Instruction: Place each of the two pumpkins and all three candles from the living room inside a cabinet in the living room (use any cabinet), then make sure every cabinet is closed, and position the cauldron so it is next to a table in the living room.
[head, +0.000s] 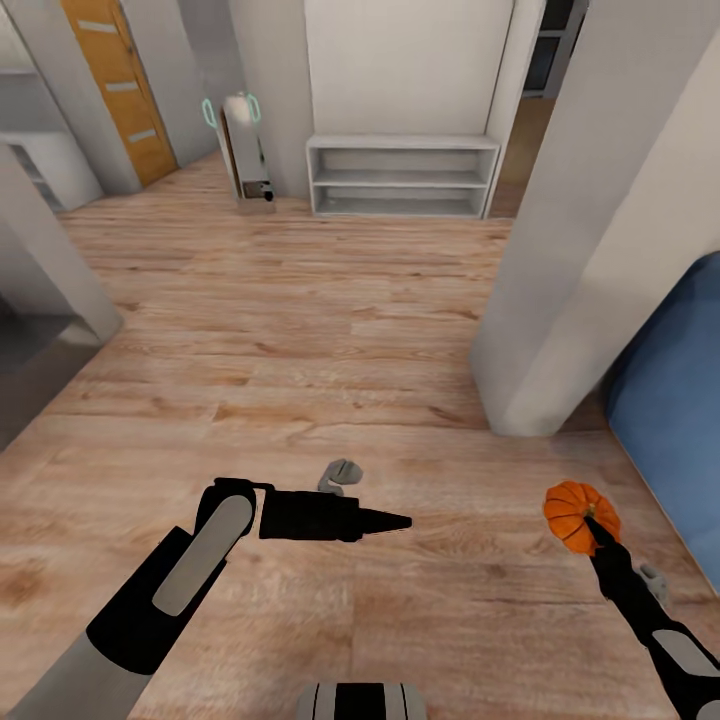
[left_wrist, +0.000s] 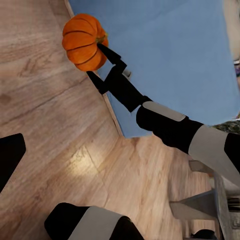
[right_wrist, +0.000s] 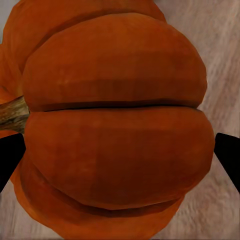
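Head view: right fingers (head: 588, 528) grip pumpkin (head: 572, 510).

Ahead of me a wood floor (head: 300, 330) of pale planks runs to the far wall. Against that wall stands a low white shelf unit (head: 402, 176) with two open shelves, under a plain white panel (head: 405, 65). Just beside it, to my left, a slim white stand (head: 247, 150) with teal loops at its top sits on the floor. Further left I see an orange door (head: 118, 85) with pale strips. A grey pillar (head: 590, 250) rises on my right, and near its foot lies something large, blue and soft-looking (head: 670, 400), touching the floor.
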